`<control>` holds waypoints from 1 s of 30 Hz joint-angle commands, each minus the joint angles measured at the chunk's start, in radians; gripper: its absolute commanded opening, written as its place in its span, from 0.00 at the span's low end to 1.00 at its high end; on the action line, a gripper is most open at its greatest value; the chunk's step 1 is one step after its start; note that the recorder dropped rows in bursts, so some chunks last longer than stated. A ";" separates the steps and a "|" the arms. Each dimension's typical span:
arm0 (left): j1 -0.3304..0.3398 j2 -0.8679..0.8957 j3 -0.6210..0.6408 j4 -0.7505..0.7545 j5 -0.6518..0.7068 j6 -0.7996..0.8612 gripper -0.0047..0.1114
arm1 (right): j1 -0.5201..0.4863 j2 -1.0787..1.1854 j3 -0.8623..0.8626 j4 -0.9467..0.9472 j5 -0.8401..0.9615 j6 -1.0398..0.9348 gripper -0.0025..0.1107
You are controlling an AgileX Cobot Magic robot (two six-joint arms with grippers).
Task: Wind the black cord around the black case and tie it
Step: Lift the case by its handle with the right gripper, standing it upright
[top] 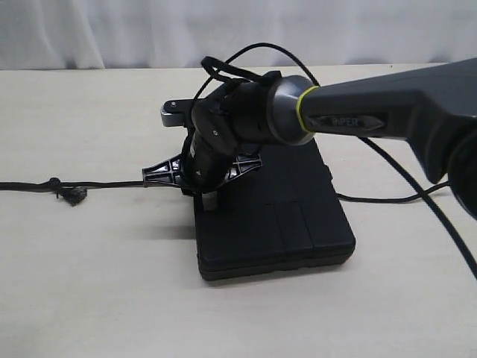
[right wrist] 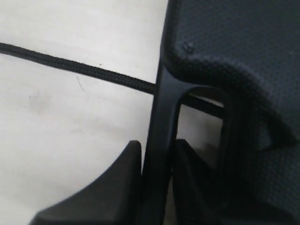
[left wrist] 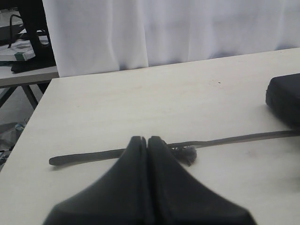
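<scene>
- Case [top: 283, 224] lies flat on the table [top: 112, 298], lid up, and no turn of cord crosses the lid.
- Right gripper [right wrist: 157, 144] reaches across to the case's handle [right wrist: 164, 108]. Its jaws sit on either side of the handle bar and pinch it.
- Cord [top: 112, 183] lies slack on the table, running from the handle end away to the left. In the right wrist view it passes under the handle bar and shows again in the slot.
- Left gripper [left wrist: 144, 139] is held high, jaws pressed together, well clear of the cord and the frayed knot [left wrist: 187, 152]. It does not nip the cord.
- Judgement: this is an early stage. The case is gripped, perhaps to lift or turn it, but the wrapping has hardly begun and the tie is wholly left to do.
</scene>
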 commanded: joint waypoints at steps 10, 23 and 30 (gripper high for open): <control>0.000 -0.003 0.002 -0.001 -0.006 -0.002 0.04 | -0.027 -0.191 -0.002 -0.020 0.169 -0.085 0.06; 0.000 -0.003 0.002 -0.001 -0.006 -0.002 0.04 | -0.211 -0.375 -0.002 0.195 0.250 -0.253 0.06; 0.000 -0.003 0.002 -0.001 -0.006 -0.002 0.04 | -0.357 -0.407 -0.002 0.537 0.275 -0.473 0.06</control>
